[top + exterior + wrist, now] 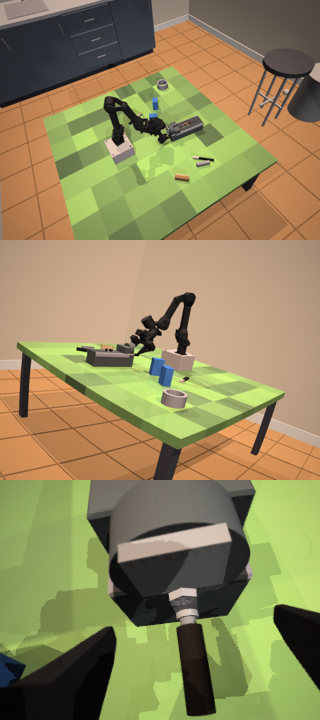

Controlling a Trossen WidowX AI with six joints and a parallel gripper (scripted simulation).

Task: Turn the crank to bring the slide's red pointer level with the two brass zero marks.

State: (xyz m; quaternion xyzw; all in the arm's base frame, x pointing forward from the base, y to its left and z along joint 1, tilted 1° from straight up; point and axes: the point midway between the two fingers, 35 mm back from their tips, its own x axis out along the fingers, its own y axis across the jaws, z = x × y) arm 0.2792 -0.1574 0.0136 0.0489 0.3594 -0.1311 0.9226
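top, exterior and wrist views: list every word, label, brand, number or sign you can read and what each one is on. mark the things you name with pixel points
No readable text in any of the three views.
Machine [188, 128] [113, 361]: small marks on its top, no letters or numbers that can be made out.
Handle [196, 670]: no lettering seen.
Blue blocks [155, 103] [166, 376]: no lettering seen.
Ring [162, 87] [173, 399]: no lettering seen.
Arm [115, 121] [185, 317]: too small to tell.

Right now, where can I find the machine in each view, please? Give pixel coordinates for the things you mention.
Top: right of the centre, the machine [189, 132] [113, 361] [175, 505].
Exterior: left of the centre, beyond the two blue blocks.
Wrist: upper middle, cut by the top edge.
Shared landmark: the gripper [165, 138] [134, 346] [193, 623], beside the machine's near end.
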